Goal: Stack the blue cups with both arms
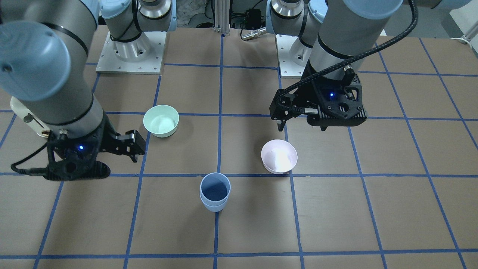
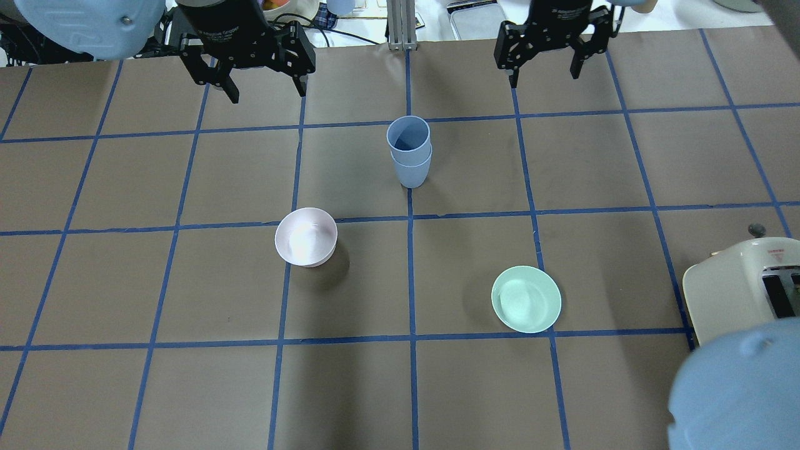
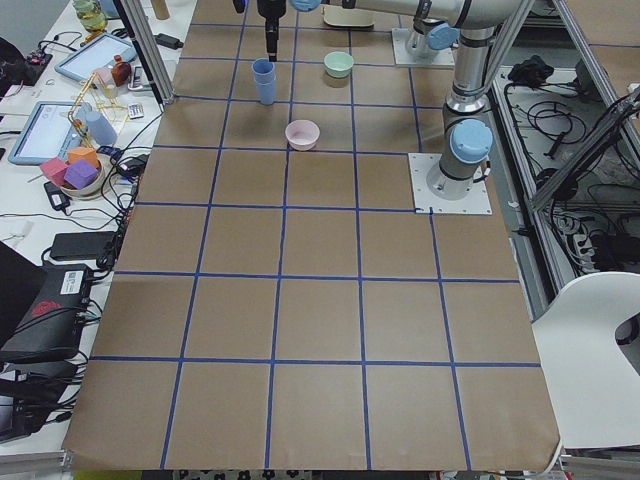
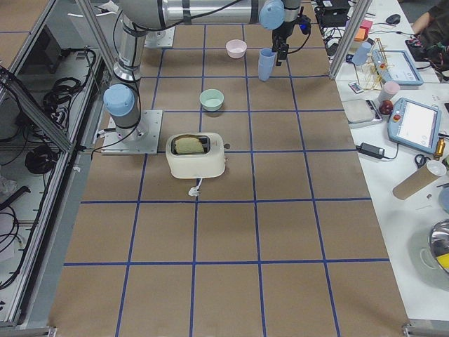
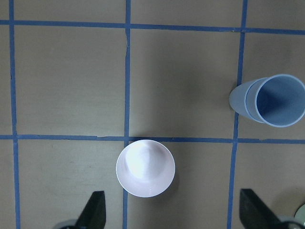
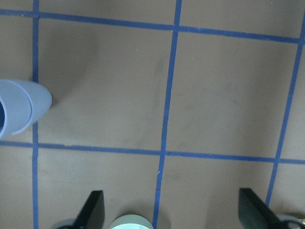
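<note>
The two blue cups (image 2: 409, 150) stand nested, one inside the other, upright on the brown table near its centre line. They also show in the front view (image 1: 214, 192), at the right of the left wrist view (image 5: 271, 100) and at the left edge of the right wrist view (image 6: 19, 112). My left gripper (image 2: 267, 94) is open and empty, raised above the table to the left of the stack and beyond it. My right gripper (image 2: 543, 77) is open and empty, raised to the right of the stack and beyond it. Neither touches the cups.
A pale pink bowl (image 2: 306, 236) sits on the robot's left of the stack, nearer the robot. A mint green bowl (image 2: 526, 299) sits on the right, nearer still. A cream toaster (image 2: 744, 287) stands at the right edge. The arm bases (image 1: 130, 56) are bolted at the robot's side.
</note>
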